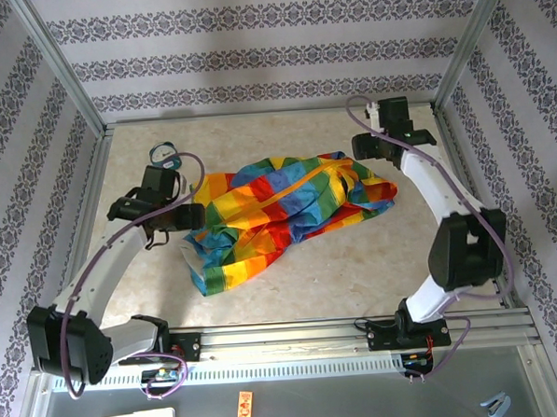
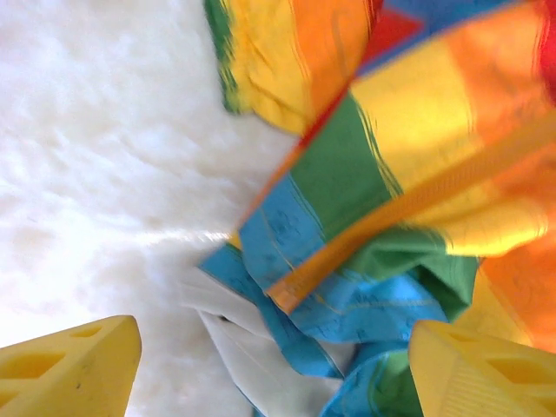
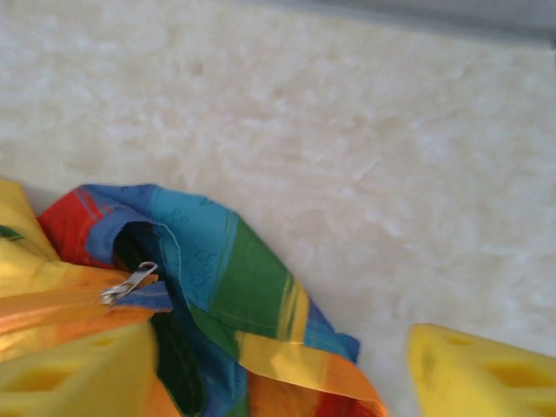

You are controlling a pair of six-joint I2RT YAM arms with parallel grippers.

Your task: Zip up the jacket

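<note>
Plainly, we saw the jacket [image 1: 288, 213] crumpled, its rainbow blocks bunched. Left pincer [image 2: 274, 369] and right pincer [image 3: 282, 378] gaped open.

Left hand [image 2: 274, 347] and right hand [image 3: 282, 347] gape wide (2 bent arms).

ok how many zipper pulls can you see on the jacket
1: a silver zipper pull on the jacket, at its orange zipper edge, next to one of the right arm's fingers. Another may be hidden in the folds.
</note>
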